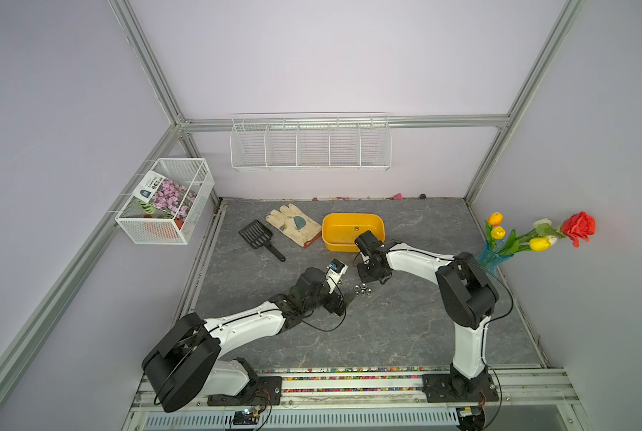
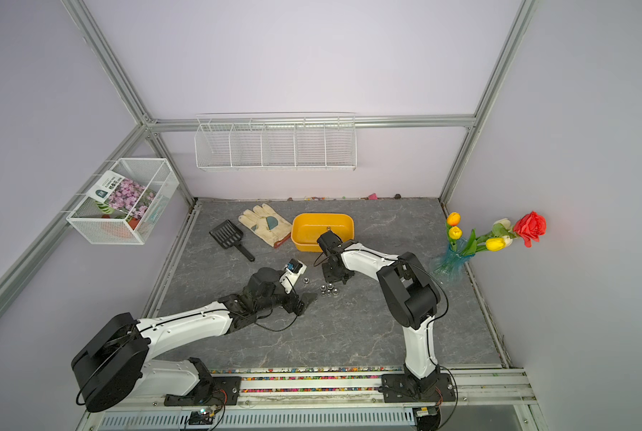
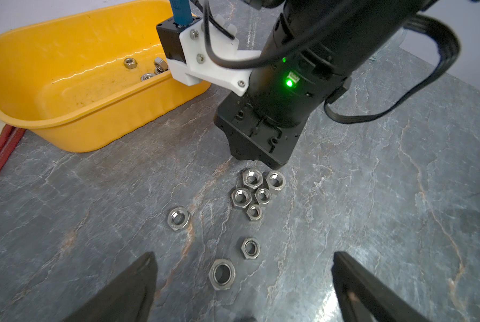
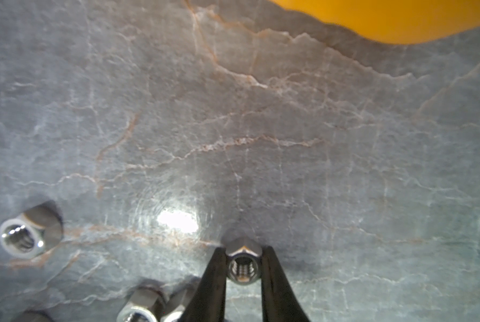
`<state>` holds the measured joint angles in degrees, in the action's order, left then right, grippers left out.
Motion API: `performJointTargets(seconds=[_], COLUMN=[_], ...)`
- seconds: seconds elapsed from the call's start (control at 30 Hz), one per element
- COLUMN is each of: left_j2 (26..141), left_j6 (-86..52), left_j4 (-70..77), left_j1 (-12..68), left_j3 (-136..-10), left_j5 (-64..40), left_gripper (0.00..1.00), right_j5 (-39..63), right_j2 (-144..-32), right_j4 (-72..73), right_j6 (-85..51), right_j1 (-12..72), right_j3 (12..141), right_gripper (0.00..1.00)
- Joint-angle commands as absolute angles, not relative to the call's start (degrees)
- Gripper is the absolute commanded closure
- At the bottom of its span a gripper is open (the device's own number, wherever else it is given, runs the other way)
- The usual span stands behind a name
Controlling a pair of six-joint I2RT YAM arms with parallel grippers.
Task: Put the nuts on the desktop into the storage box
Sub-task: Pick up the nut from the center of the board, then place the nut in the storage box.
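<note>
Pinching one nut (image 4: 243, 267) between its nearly closed fingers (image 4: 213, 281), the right claw (image 4: 243, 248) pointed down at the counter (image 1: 386, 328) near the storage box (image 1: 349, 215). The left claw (image 3: 243, 254) gaped wide and empty farther from the box, with loose nuts (image 3: 257, 195) lying on the counter between the two claws; three more nuts showed inside the box, a glove (image 1: 293, 224) beside it.

Left tool (image 3: 243, 256) spread wide, held low, right tool (image 4: 243, 249) pointing down, pinched narrow
</note>
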<state>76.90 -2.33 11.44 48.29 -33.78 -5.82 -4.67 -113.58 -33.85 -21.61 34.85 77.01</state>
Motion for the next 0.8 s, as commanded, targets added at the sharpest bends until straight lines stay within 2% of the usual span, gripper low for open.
performJointTargets(seconds=[0.0, 0.43, 0.77], left_j2=[76.7, 78.2, 85.3], left_j6=[-2.1, 1.0, 3.2], left_j4=[11.4, 14.5, 16.8], left_j1=[48.5, 48.5, 46.7], left_j3=[-33.6, -36.7, -43.4], left_j5=[-5.5, -4.3, -3.8], left_gripper=[0.00, 0.00, 0.00], right_j5=[-5.0, -6.2, -7.2], right_j2=[-114.3, -115.2, -128.8], right_j4=[-36.6, -44.4, -52.2], right_j6=[-21.1, -17.3, -15.6], right_j1=[35.2, 31.9, 29.2], right_j3=[78.6, 96.8, 119.0], right_gripper=[0.82, 0.82, 0.81])
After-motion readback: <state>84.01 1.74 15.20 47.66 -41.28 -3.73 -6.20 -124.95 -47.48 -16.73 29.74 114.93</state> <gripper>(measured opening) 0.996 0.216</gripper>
